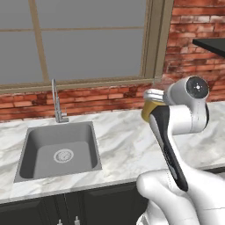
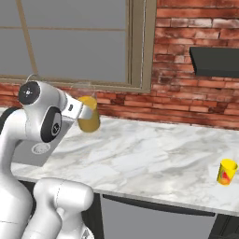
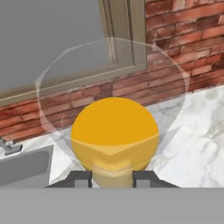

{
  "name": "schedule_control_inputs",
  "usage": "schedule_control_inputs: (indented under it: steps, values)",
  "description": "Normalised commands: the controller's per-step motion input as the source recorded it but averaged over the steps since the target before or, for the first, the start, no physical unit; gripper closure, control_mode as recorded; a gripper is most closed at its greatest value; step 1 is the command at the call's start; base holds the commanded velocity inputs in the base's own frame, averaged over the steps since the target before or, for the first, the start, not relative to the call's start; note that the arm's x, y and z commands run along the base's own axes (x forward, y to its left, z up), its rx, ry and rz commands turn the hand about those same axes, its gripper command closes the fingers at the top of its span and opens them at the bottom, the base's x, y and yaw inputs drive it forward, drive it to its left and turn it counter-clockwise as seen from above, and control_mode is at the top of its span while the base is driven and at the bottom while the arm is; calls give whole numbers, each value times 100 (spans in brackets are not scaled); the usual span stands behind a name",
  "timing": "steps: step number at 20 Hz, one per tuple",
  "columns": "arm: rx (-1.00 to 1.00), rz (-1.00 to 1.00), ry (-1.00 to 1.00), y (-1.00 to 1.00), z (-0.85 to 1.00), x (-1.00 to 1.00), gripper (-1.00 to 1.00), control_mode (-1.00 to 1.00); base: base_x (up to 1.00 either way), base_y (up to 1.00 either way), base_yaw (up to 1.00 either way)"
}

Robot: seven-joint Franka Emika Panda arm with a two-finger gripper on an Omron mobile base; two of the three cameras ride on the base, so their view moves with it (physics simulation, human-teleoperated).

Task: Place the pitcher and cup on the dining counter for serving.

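Between the pincer (image 3: 112, 176) tips, low on its body: pitcher (image 3: 114, 135), clear glass with orange juice in the lower part, clenched and lifted off the table (image 2: 154, 154), over the stretch just right of the sink (image 1: 59, 149), in front of the brick wall (image 2: 186, 100) and window (image 1: 74, 39). Cup (image 2: 227, 172) well apart, standing on the same table near its front right edge, untouched. No dining counter in sight, so carrying still to come, by my judgement.

For the carry: keep pitcher upright, since a tilt would send juice toward the open rim. Hold the grip steady, no loosening on smooth glass. Raise enough to clear the table edge and faucet (image 1: 57, 101) before swinging. Move slowly; the grip sits low and the glass rises well above it, likely to rock. Set down flat, away from the counter's edge, leaving room beside it for the cup. Release only once the base rests fully.

Count: one pitcher, one cup, one sink, one faucet, one window, one pincer.
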Motion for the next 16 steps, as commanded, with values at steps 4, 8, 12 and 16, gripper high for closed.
schedule_control_inputs:
  steps: [4, 8, 12, 16]
  values:
    - [0, 0, 0, 0, 0, 0, 100, 100, -50, 0, 33]
    - [0, 0, 0, 0, 0, 0, 100, 100, -81, 0, 80]
    - [0, 0, 0, 0, 0, 0, 100, 100, -37, 0, 100]
    - [0, 0, 0, 0, 0, 0, 100, 100, -12, 0, 100]
